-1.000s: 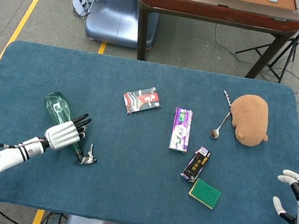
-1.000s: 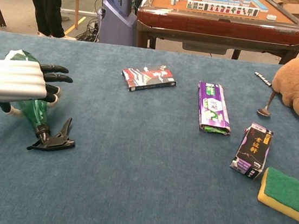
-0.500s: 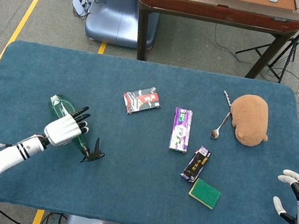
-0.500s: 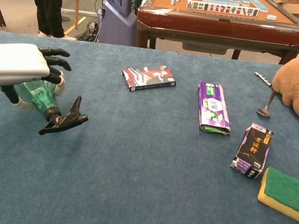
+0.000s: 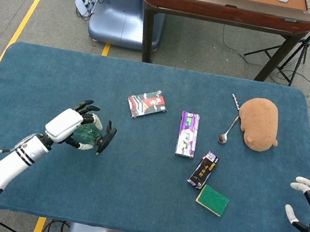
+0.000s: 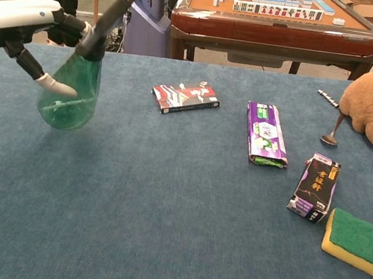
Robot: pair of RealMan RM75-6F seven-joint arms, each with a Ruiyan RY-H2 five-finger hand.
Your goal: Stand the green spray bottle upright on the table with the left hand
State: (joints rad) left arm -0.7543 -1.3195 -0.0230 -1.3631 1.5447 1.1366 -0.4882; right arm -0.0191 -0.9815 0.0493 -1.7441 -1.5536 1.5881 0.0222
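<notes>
left hand (image 6: 31, 22) gripping green spray bottle (image 6: 68, 101), near-upright

We see a table (image 5: 127, 207) covered in blue cloth, with a red and black packet (image 5: 146, 103) near its middle and a purple packet (image 5: 188, 134) just to the right of it. Further right a spoon (image 5: 226, 132) rests with its handle against a brown plush toy (image 5: 260, 123). Nearer the front edge a dark purple carton (image 5: 203, 169) lies just beside a green and yellow sponge (image 5: 212, 199).
</notes>
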